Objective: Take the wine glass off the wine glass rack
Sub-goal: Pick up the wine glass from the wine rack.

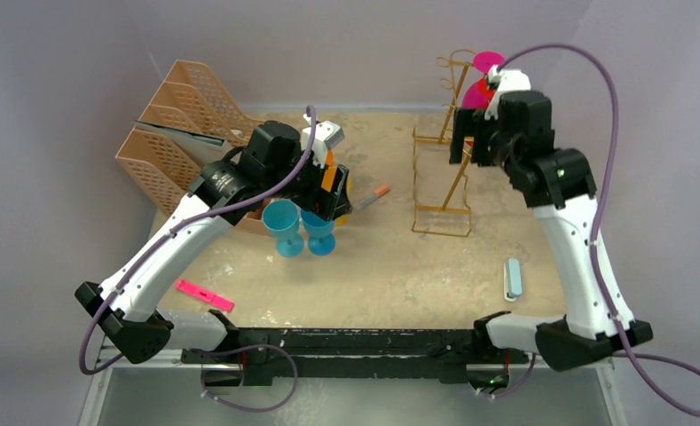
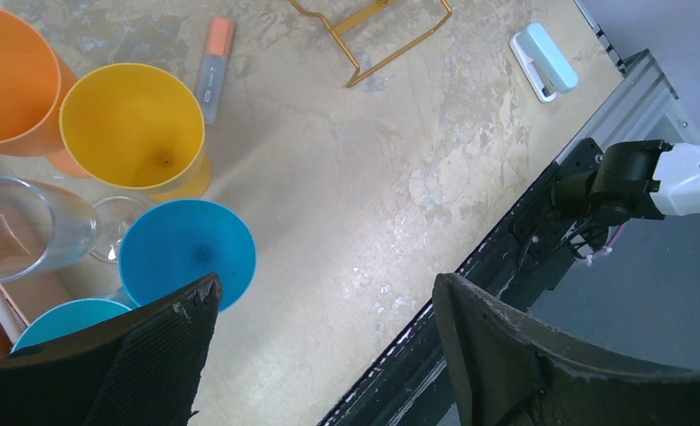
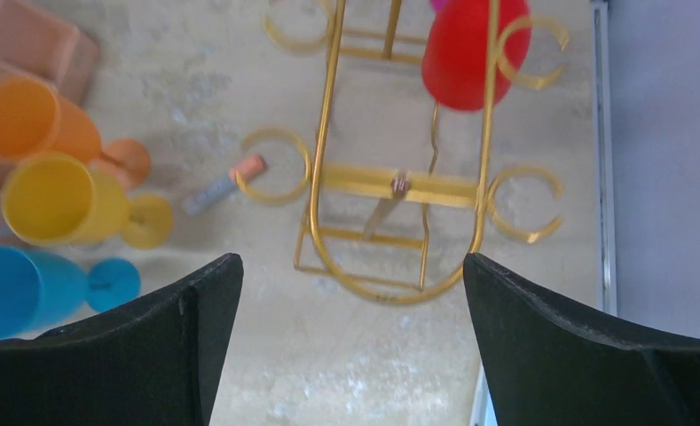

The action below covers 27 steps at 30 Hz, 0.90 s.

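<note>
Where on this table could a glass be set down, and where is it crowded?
Bare tabletop lies between the blue glasses and the gold rack, and along the near edge between the pink object and pale blue case. The back-left corner, by the peach organiser, is crowded.

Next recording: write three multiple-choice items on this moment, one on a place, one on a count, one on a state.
1. The red glass is: A on the rack; B in the organiser; C on the table.
2. Blue cups in view: A one; B two; C four.
3. The right gripper is: A shut on the glass; B shut empty; C open.
Answers: 1 A, it hangs among the rack's hooks. 2 B, two stand side by side in the top view. 3 C, its fingers stand wide apart above the rack, holding nothing.
</note>
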### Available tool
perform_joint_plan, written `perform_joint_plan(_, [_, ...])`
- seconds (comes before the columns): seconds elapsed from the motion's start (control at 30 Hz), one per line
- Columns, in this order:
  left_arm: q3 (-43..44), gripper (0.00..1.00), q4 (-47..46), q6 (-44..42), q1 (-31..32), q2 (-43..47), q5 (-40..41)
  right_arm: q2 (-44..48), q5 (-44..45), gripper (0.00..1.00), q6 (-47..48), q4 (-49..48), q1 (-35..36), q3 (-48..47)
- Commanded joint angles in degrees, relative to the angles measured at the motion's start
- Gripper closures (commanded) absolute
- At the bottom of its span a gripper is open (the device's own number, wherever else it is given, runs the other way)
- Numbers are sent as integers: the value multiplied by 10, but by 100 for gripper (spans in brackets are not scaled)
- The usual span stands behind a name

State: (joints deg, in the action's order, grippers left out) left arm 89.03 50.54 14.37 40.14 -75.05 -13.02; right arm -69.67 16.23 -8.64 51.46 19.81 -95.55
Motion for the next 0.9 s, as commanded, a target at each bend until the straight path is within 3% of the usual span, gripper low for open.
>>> perform_joint_plan(0.0, [19, 13, -16, -2, -5, 6, -12, -70, -67, 4, -16, 19, -53, -148])
perform_joint_plan(0.27, [18, 13, -10, -7, -7, 6, -16, -204, -104, 6, -96, 6, -166, -285])
perform_joint_plan(0.6, [20, 13, -3, -16, -8, 4, -42, -298, -185, 16, -212, -82, -265, -290])
perform_joint_plan(0.87, [13, 13, -9, -15, -8, 1, -46, -316, -205, 35, -259, -130, -283, -254])
